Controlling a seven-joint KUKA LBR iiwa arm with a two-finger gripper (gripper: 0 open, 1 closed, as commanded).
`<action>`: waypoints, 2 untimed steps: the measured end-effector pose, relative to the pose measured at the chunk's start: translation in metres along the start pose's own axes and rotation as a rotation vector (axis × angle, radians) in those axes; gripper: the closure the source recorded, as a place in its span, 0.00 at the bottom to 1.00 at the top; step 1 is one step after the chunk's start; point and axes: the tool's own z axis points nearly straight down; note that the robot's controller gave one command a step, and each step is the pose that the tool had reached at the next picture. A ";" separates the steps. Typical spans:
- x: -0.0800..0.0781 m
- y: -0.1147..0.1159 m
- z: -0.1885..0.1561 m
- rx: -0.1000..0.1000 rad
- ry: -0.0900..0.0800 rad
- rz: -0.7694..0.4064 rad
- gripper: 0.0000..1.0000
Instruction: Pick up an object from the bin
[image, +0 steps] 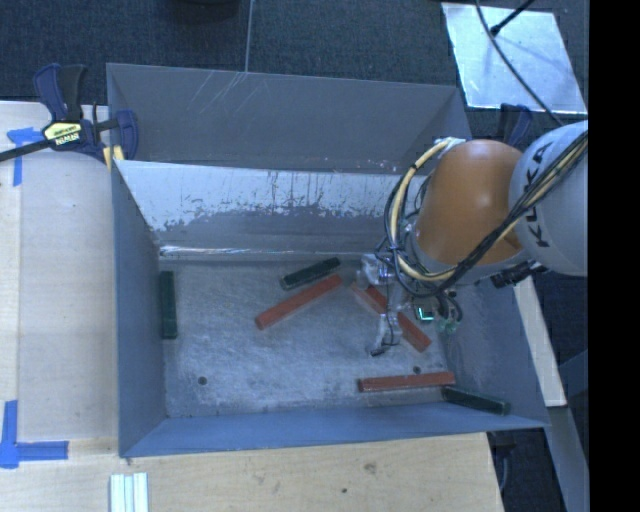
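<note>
Red-brown stick (418, 338), right side of bin (135, 300), partly under hand (383, 340)

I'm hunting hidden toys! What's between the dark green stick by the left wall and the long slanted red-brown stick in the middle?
Nothing. In the camera view, just bare bin floor separates the dark green stick and the red-brown stick.

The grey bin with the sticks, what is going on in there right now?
A robot arm reaches into the grey bin from the right to pick something out. Its jaws are low on the right side, over a short reddish-brown stick that seems to lie flat on the floor. A second reddish-brown stick lies nearer the front wall; a long reddish-brown stick and a dark green stick lie toward the middle. A further green stick rests by the left wall.
</note>
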 end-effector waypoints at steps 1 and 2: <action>-0.058 0.098 0.056 -0.004 -0.011 -0.060 0.00; -0.057 0.093 0.055 0.000 -0.010 -0.054 1.00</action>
